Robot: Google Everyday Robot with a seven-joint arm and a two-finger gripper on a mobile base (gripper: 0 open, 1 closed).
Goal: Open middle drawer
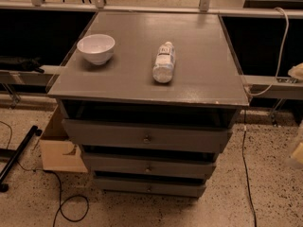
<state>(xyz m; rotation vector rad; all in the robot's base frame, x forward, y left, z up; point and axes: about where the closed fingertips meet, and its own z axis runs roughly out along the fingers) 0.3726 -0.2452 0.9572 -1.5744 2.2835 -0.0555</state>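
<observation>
Gripper (pixel 298 150) shows only as a pale blurred shape cut by the frame edge at about 4 o'clock. Cannot tell whether it is apart or together. Arm pose is not readable, since no links are visible. It hangs higher than the cabinet (pixel 227 126) top, above the speckled floor (pixel 265 197), and touches nothing visible.

Middle drawer (pixel 118 163) sits at about 6 o'clock in the frame, second tier of the cabinet. It is at 9 o'clock from the gripper and well apart from it. Its round knob (pixel 148 168) is at the centre of the front. There is a dark gap above the front.

Counts:
- Three grey drawers: top drawer (pixel 104 132), the middle one, and bottom drawer (pixel 123 186), each with one knob.
- One white bowl (pixel 96 48), upright on the cabinet top (pixel 203 56), at 10 o'clock.
- One clear bottle (pixel 164 62), lying on its side near the top's centre, at 3 o'clock from the bowl and apart from it.
- One cardboard box (pixel 59 150) on the floor at 9 o'clock of the drawers, against the cabinet's side.
- One white cable (pixel 282 37), hanging at 2 o'clock.
- Dark cables (pixel 61 202) on the floor at 7 o'clock.
</observation>
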